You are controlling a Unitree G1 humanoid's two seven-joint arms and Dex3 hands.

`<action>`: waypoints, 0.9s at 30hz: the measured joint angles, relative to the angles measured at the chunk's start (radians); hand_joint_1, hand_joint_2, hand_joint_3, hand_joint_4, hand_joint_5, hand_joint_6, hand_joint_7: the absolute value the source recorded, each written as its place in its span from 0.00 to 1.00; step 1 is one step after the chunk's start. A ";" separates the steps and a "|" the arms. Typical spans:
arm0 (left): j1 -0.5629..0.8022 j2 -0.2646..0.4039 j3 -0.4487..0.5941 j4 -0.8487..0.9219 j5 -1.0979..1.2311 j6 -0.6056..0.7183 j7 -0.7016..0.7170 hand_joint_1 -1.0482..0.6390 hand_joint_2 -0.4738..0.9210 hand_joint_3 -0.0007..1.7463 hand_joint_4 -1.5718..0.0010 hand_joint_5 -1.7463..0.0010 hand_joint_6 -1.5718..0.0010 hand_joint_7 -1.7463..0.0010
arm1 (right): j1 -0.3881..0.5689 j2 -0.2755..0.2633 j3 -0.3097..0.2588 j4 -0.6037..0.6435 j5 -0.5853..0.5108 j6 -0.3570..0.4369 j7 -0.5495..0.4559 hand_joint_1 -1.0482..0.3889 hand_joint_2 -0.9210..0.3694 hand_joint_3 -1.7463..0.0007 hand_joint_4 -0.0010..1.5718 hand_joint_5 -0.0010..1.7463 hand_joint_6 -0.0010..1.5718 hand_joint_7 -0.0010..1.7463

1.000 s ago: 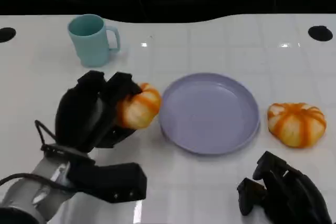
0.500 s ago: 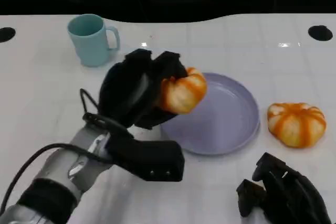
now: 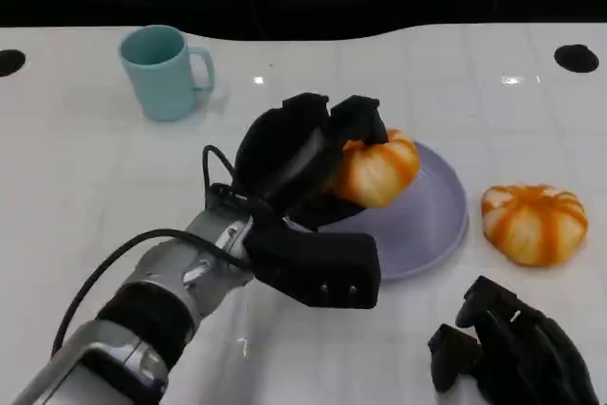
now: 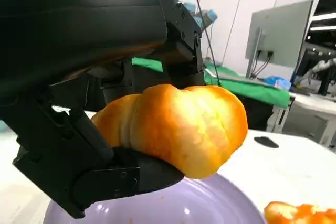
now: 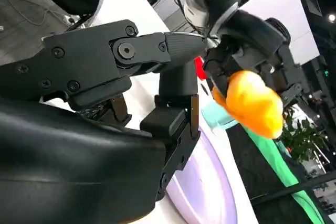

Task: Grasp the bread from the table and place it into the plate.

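- The purple plate (image 3: 432,220) sits mid-table, with white table (image 3: 76,168) bare round its rim except at the left, where the left hand and arm hide it.
- A second bread roll (image 3: 533,223) lies just beside the plate's right edge; a teal mug (image 3: 163,71) stands well apart at the far left.
- The left hand (image 3: 299,154) reaches in over the plate's left side, fingers wrapped round the bread (image 3: 377,171), holding it above the plate.
- The right hand (image 3: 512,348) rests low near the table's near edge, fingers curled in, holding nothing.

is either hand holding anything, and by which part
The left hand grips a bread roll by its side, above the plate. The right hand holds nothing.
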 measured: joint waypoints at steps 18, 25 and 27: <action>0.003 0.114 -0.052 -0.225 -0.004 0.130 -0.501 0.02 1.00 0.32 1.00 0.79 0.88 1.00 | 0.000 0.000 -0.002 0.002 0.004 0.001 0.008 0.34 0.00 0.87 0.50 0.96 0.44 0.81; 0.090 0.152 0.000 -0.300 -0.102 0.070 -0.526 0.09 1.00 0.25 0.92 0.74 0.82 0.97 | 0.000 -0.001 -0.003 0.002 0.005 0.003 0.011 0.34 0.00 0.86 0.50 0.97 0.44 0.81; 0.134 0.153 0.044 -0.321 -0.180 0.024 -0.527 0.16 1.00 0.23 0.82 0.67 0.75 0.95 | -0.001 -0.001 -0.004 0.003 0.005 0.002 0.012 0.34 0.00 0.86 0.50 0.97 0.44 0.81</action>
